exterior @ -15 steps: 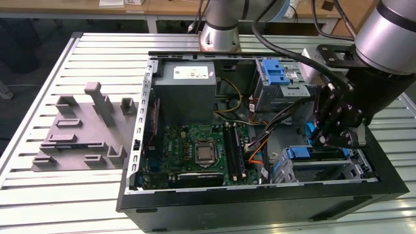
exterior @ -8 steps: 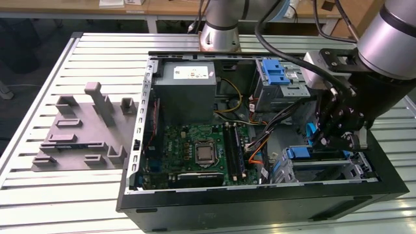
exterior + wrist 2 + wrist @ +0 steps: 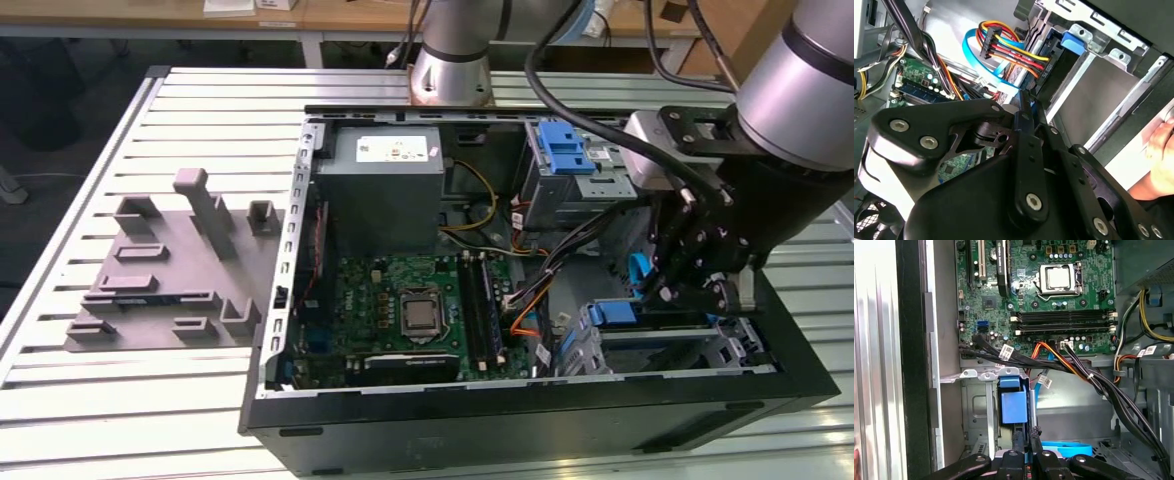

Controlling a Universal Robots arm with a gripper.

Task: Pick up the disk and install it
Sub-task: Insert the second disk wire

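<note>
Open case (image 3: 534,425) lying flat on a slatted surface (image 3: 200,100), with a grey moulded jig (image 3: 160,290) beside it toward the exterior view's left. Inside: green board (image 3: 400,300) in the middle and a grey box (image 3: 387,195) beyond it. Claw (image 3: 691,298) lowered into the case's corner on the exterior view's right, just above a metal cage (image 3: 727,345).

In the first wrist view, claw fingers (image 3: 1018,442) drawn nearly together, directly before the cage's blue latch (image 3: 1014,407). Pinched on a blue strip (image 3: 1025,107), seen edge-on between the tips in the second wrist view. Cannot tell whether that strip is the rail of the disk; if so, disk upright in the claw at the cage mouth. Black and orange cables (image 3: 1064,362) strung across between board and cage. Person's hand (image 3: 1160,150) resting just outside the case wall, near the cage.
</note>
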